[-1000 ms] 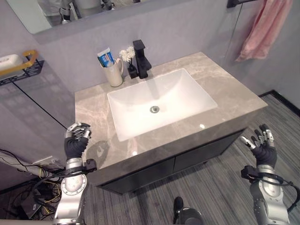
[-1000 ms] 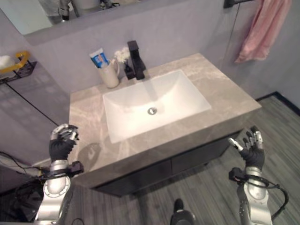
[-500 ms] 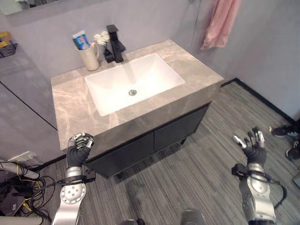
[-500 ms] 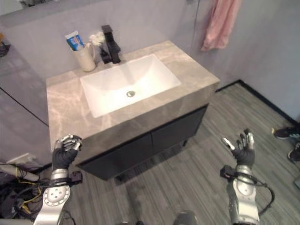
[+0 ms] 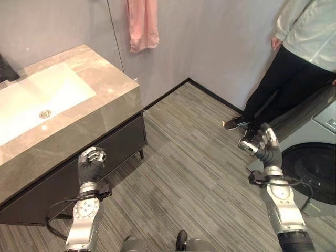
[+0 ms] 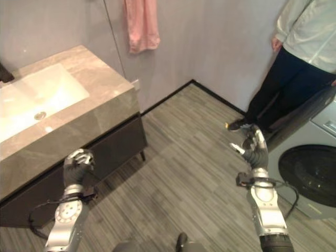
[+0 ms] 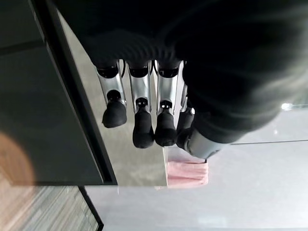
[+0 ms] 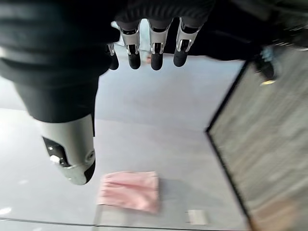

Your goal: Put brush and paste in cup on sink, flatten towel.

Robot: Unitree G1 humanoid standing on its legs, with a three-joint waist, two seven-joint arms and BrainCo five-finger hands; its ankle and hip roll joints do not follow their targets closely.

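The big grey stone sink counter (image 5: 79,113) stood at the robot's left, with the white basin (image 5: 37,97) set in it. A person (image 5: 294,58) in dark trousers stood by the far wall, next to a washing machine (image 5: 315,173). The pink towel (image 5: 143,23) hung on the wall past the end of the counter, well apart from both hands, and it looked bunched up, not flat. The cup, brush and paste could not be seen here, so where they were could not be told. The left hand (image 5: 90,163) was held up in front of the dark cupboard under the counter, with its fingers curled in and nothing in them. The right hand (image 5: 266,147) was up over the wooden floor, near the person's shoes, with its fingers spread and loose, holding nothing. It looked like the towel step was the one in hand, because the robot's head faced that way and the towel hung ahead. It had not been touched yet. The next move would likely be to step closer to the wall and lift a hand up to the towel. Then the hand would need to pull or smooth the cloth so it hung flat.
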